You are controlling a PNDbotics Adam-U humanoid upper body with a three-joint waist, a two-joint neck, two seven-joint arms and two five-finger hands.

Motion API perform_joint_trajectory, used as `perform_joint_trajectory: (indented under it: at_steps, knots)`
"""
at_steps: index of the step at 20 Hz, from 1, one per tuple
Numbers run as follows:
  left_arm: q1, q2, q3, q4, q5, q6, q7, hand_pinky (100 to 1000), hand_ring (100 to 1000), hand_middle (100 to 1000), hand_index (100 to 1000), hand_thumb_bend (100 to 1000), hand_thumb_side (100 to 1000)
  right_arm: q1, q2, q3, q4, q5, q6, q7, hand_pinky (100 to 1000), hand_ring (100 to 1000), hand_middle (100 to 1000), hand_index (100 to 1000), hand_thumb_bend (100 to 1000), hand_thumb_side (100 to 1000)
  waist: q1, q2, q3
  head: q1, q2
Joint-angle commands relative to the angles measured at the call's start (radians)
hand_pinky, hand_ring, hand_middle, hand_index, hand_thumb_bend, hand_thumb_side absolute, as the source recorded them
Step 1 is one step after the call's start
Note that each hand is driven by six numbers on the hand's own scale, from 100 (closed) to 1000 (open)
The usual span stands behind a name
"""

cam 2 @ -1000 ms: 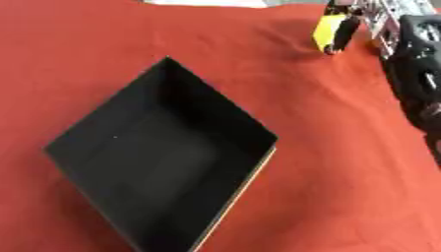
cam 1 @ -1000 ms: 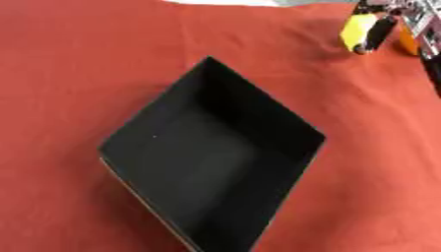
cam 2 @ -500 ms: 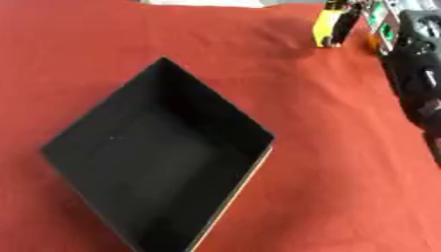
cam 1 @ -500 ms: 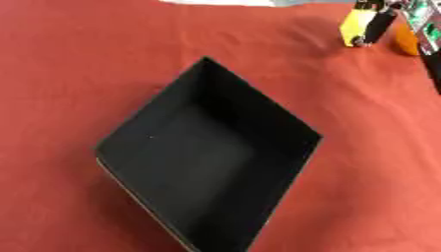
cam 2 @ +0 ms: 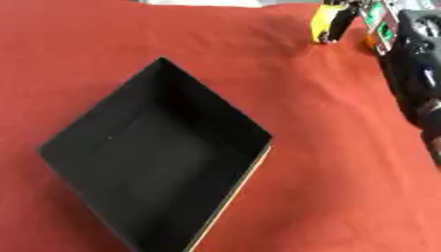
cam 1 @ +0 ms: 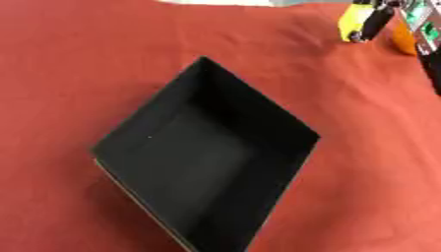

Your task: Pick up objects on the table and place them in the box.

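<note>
Black box [cam 1: 206,162], one; yellow object [cam 1: 352,22], one

Unclear setting: red cloth [cam 1: 103,59] table, black box [cam 1: 206,162].

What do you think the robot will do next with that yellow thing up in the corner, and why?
Probably lift the yellow object and carry it toward the black box. The right hand has fingers around it at the far right of the red cloth, and the box looks empty.
</note>
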Motion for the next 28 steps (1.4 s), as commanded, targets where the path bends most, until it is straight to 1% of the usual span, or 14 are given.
perform_joint_trajectory:
  at_steps: [1, 3, 4, 5, 7, 9, 13, 18, 19, 22, 23, 24, 26, 28]
  knots:
    - [-0.001, 0.028, 0.006, -0.015, 0.0, 0.0, -0.003, 559, 781, 690, 822, 115, 729, -0.007, -0.033, 0.005, -0.059, -0.022, 0.003, -0.011, 620, 561, 320, 369, 202, 100, 0.004, -0.036, -0.004, 0.003, 0.007]
    - [0.001, 0.027, 0.007, -0.015, 0.0, 0.0, -0.002, 560, 780, 689, 822, 117, 725, 0.007, -0.046, 0.022, -0.111, -0.048, -0.003, 0.015, 623, 562, 327, 376, 198, 100, 0.004, -0.045, -0.008, 0.008, 0.015]
    - [0.003, 0.026, 0.007, -0.015, 0.0, 0.0, -0.002, 560, 780, 689, 822, 119, 723, 0.016, -0.057, 0.033, -0.151, -0.067, -0.01, 0.032, 619, 560, 329, 378, 217, 100, 0.005, -0.05, -0.01, 0.01, 0.02]
    - [0.004, 0.026, 0.007, -0.015, -0.001, 0.0, -0.002, 561, 780, 689, 822, 120, 721, 0.028, -0.071, 0.042, -0.193, -0.088, -0.012, 0.049, 614, 558, 328, 379, 187, 100, 0.005, -0.054, -0.011, 0.012, 0.025]
    - [0.008, 0.025, 0.008, -0.015, -0.001, 0.001, -0.001, 562, 779, 689, 822, 124, 717, 0.055, -0.1, 0.059, -0.293, -0.139, -0.017, 0.079, 607, 554, 326, 378, 176, 100, 0.005, -0.063, -0.014, 0.017, 0.035]
    - [0.012, 0.024, 0.009, -0.015, -0.001, 0.001, 0.0, 563, 779, 689, 822, 126, 714, 0.091, -0.139, 0.077, -0.415, -0.2, -0.023, 0.106, 607, 552, 328, 378, 192, 100, 0.005, -0.074, -0.017, 0.024, 0.046]
    - [0.018, 0.02, 0.01, -0.015, -0.001, 0.002, 0.001, 564, 780, 689, 822, 131, 712, 0.18, -0.219, 0.1, -0.697, -0.311, -0.022, 0.156, 591, 544, 330, 379, 198, 100, 0.003, -0.089, -0.021, 0.035, 0.063]
    - [0.013, 0.015, 0.007, -0.015, 0.001, 0.0, -0.001, 566, 780, 689, 822, 137, 705, 0.28, -0.292, 0.094, -1.024, -0.428, -0.002, 0.196, 587, 540, 334, 379, 205, 100, 0.0, -0.099, -0.022, 0.046, 0.08]
    - [0.012, 0.014, 0.007, -0.015, 0.001, 0.0, -0.002, 567, 781, 689, 822, 137, 705, 0.288, -0.296, 0.093, -1.056, -0.444, -0.009, 0.196, 586, 540, 334, 379, 207, 100, 0.0, -0.101, -0.021, 0.048, 0.083]
    - [0.011, 0.009, 0.006, -0.015, 0.003, -0.001, -0.003, 567, 781, 689, 822, 139, 704, 0.286, -0.297, 0.107, -1.083, -0.487, -0.08, 0.171, 583, 538, 337, 380, 207, 100, -0.002, -0.106, -0.019, 0.054, 0.091]
    - [0.012, 0.009, 0.006, -0.015, 0.004, -0.001, -0.004, 567, 781, 689, 822, 139, 704, 0.282, -0.296, 0.116, -1.085, -0.501, -0.109, 0.162, 581, 537, 338, 380, 282, 100, -0.003, -0.107, -0.018, 0.057, 0.093]
    - [0.012, 0.008, 0.005, -0.015, 0.004, -0.001, -0.004, 568, 781, 689, 821, 140, 703, 0.276, -0.295, 0.126, -1.086, -0.513, -0.136, 0.155, 580, 537, 340, 381, 208, 100, -0.003, -0.108, -0.017, 0.058, 0.094]
    - [0.013, 0.007, 0.005, -0.015, 0.005, -0.001, -0.004, 568, 781, 689, 821, 140, 703, 0.258, -0.292, 0.144, -1.086, -0.53, -0.18, 0.144, 582, 538, 342, 383, 213, 100, -0.004, -0.111, -0.017, 0.058, 0.096]
    - [0.015, 0.005, 0.005, -0.015, 0.006, -0.001, -0.005, 568, 781, 689, 821, 140, 705, 0.232, -0.278, 0.164, -1.087, -0.54, -0.212, 0.141, 583, 538, 344, 383, 218, 100, -0.005, -0.114, -0.017, 0.056, 0.097]
